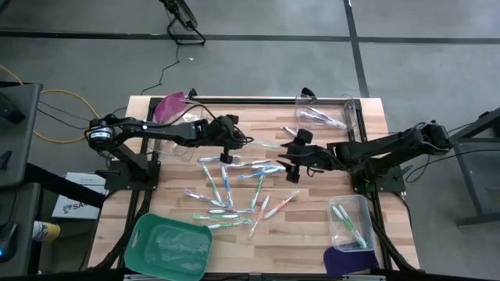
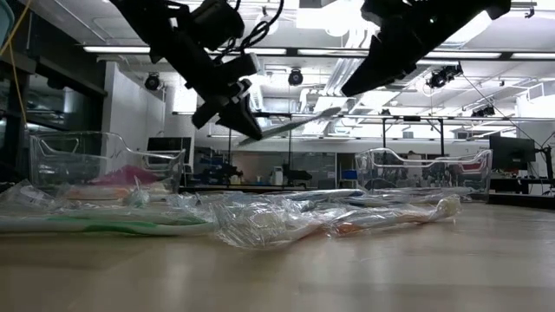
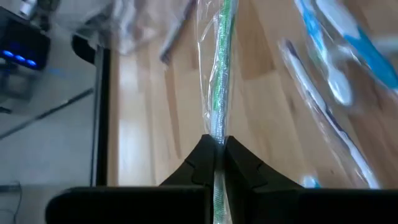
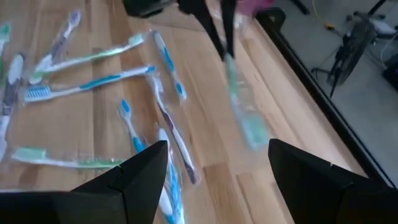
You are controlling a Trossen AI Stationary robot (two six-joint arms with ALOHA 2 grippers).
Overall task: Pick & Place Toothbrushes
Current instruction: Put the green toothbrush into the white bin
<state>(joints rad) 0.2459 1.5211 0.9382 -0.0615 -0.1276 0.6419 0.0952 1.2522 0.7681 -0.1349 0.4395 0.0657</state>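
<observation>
The left gripper (image 3: 217, 149) hangs above the table's far middle, fingers pinched on 1 wrapped green toothbrush (image 3: 221, 68) lifted clear of the wooden table (image 1: 312, 234). The right gripper (image 4: 217, 168) hovers just right of it, fingers spread and holding nothing. The other toothbrushes (image 1: 234, 191) lie scattered in the table's middle; a few sit in the clear bins (image 1: 351, 222) on the right.

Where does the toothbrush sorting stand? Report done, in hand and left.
Done: a few toothbrushes lie in the far clear bin and the near clear bin. In hand: the left gripper is shut on a wrapped green toothbrush, lifted off the table; the right gripper waits open nearby. Left: the loose pile on the table.
</observation>
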